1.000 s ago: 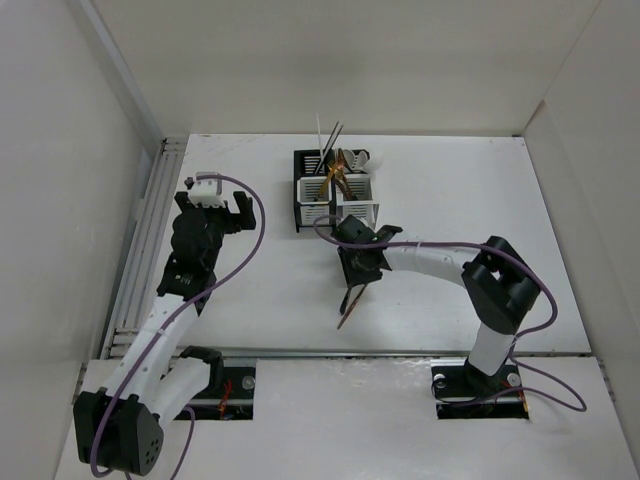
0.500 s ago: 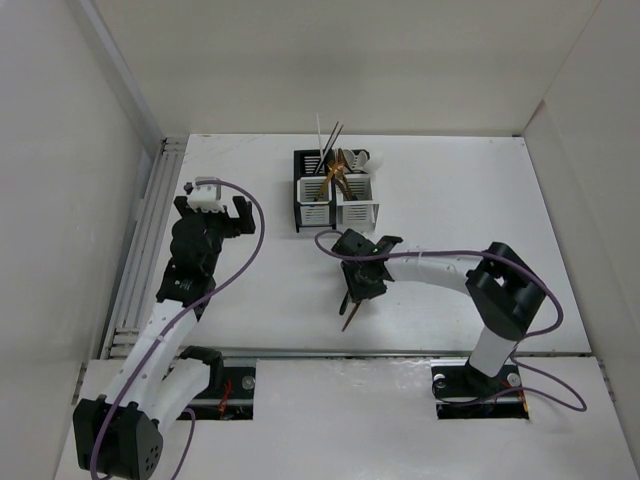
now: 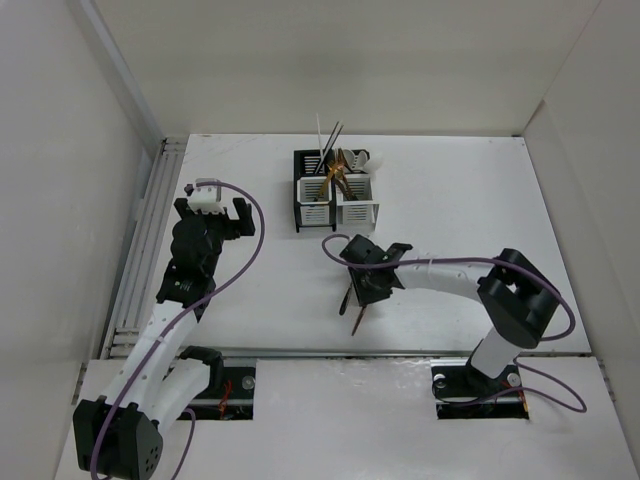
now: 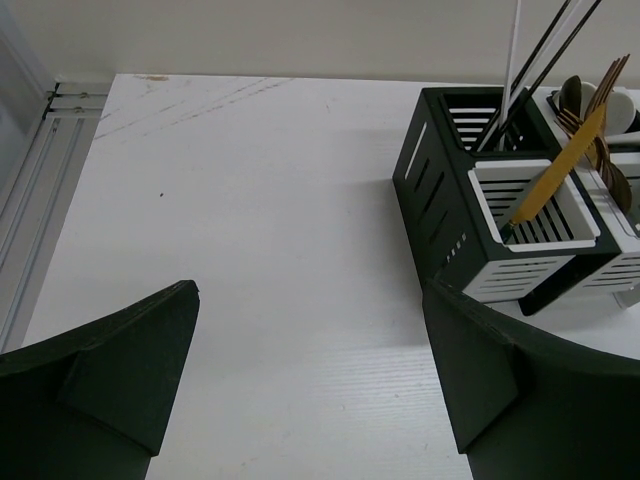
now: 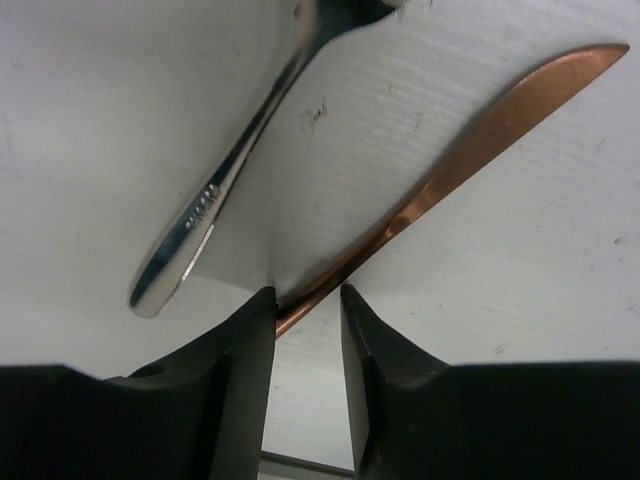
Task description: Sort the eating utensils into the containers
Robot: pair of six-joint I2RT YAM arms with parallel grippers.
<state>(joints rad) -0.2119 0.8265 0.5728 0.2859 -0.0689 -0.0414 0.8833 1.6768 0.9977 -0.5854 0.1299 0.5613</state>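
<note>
Right end effector (image 5: 307, 300) moved nearer | apart, astride copper utensil (image 5: 480, 132) (left end effector (image 4: 310, 290) apart)

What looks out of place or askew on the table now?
Two utensils lie loose on the table, outside the caddies: a copper piece and a silver piece. The right gripper straddles the copper one's end. In the caddies a yellow piece leans tilted.

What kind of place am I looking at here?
Probably a robotics lab test cell: a white table boxed in by plain walls, a left arm and right arm bolted at its edge, and a cutlery caddy.
</note>
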